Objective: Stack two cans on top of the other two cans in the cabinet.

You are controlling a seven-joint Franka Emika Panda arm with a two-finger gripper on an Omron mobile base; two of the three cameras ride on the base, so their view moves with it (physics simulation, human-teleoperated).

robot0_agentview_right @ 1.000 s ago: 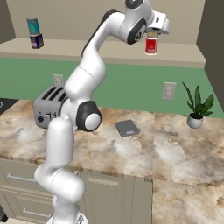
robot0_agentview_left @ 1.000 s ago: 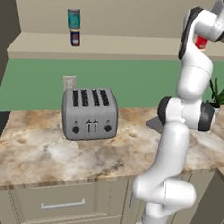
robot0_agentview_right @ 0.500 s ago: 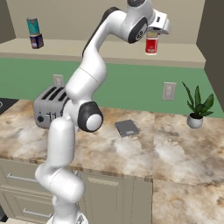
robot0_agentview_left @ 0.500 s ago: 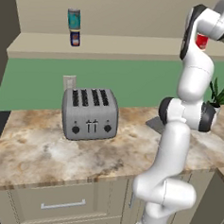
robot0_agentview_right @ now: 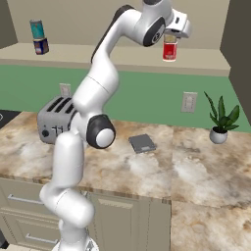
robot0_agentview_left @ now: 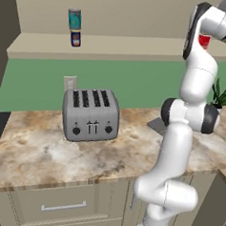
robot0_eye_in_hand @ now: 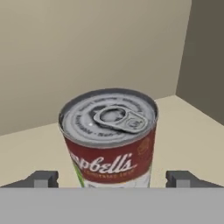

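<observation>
Dark fingertips (robot0_eye_in_hand: pixel 43 178) stood spread wide, one on each side of the pale can with the red-and-tan label (robot0_eye_in_hand: pixel 109 138), and in the hand view a clear gap showed between each tip and the can wall, so the gripper (robot0_eye_in_hand: pixel 111 179) pinched nothing. This can stood upright, its silvery pull-tab lid facing the camera. In the right base view it sat on top of the bright red can (robot0_agentview_right: pixel 169 51), near the right end of the cabinet shelf (robot0_agentview_right: pixel 117 56), with the gripper (robot0_agentview_right: pixel 172 35) directly around it. Far to the left of the red can, at the other end of the same shelf, the teal-blue can (robot0_agentview_right: pixel 36 29) rested on the short dark blue can (robot0_agentview_right: pixel 41 46); the left base view showed this pair too.

Both stacks seemed complete, so the step in hand was probably the release and retreat. To do it well, the fingers should stay wide and the hand should go straight back along its own axis, without any sideways drift, because a small touch could push the upper can off the red one.
</observation>
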